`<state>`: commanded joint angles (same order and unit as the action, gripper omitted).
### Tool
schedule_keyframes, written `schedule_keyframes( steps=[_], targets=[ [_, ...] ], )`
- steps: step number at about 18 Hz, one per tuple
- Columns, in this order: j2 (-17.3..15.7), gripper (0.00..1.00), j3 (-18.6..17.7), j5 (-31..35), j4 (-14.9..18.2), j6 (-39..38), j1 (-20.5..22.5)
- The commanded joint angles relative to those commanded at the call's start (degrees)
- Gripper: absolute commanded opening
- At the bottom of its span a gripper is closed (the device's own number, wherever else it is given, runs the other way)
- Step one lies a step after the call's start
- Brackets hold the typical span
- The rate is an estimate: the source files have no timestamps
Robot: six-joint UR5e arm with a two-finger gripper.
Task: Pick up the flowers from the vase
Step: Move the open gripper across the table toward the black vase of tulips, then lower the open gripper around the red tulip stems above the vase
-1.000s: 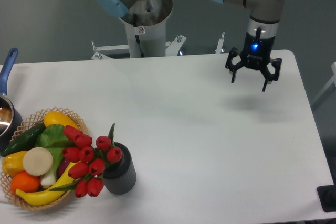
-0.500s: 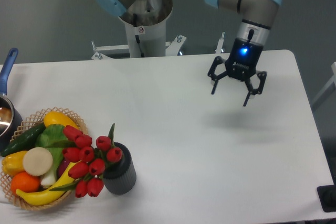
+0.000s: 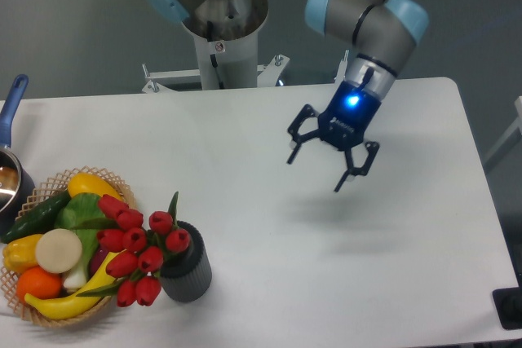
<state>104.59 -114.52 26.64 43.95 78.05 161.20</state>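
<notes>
A bunch of red tulip flowers [image 3: 139, 252] with green stems leans left out of the dark grey ribbed vase [image 3: 188, 273] at the table's front left. Some buds overhang the wicker basket beside it. My gripper [image 3: 315, 174] hangs open above the middle-right of the table, tilted toward the left, with nothing between its fingers. It is well to the right of the vase and farther back.
A wicker basket [image 3: 42, 317] holding several fruits and vegetables touches the flowers at the front left. A blue-handled saucepan [image 3: 11, 107] sits at the left edge. The arm's base column [image 3: 220, 38] stands behind the table.
The gripper has moved left and forward across the table, toward the vase, and has tilted more to the left. It stays open. The flowers and vase have not moved.
</notes>
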Motion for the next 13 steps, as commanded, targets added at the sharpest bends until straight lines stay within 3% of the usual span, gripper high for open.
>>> schedule_keyframes(
  steps=[13],
  targets=[
    [3.60, 1.00, 2.11, -7.92, -0.09, 0.35, -9.15]
  ],
)
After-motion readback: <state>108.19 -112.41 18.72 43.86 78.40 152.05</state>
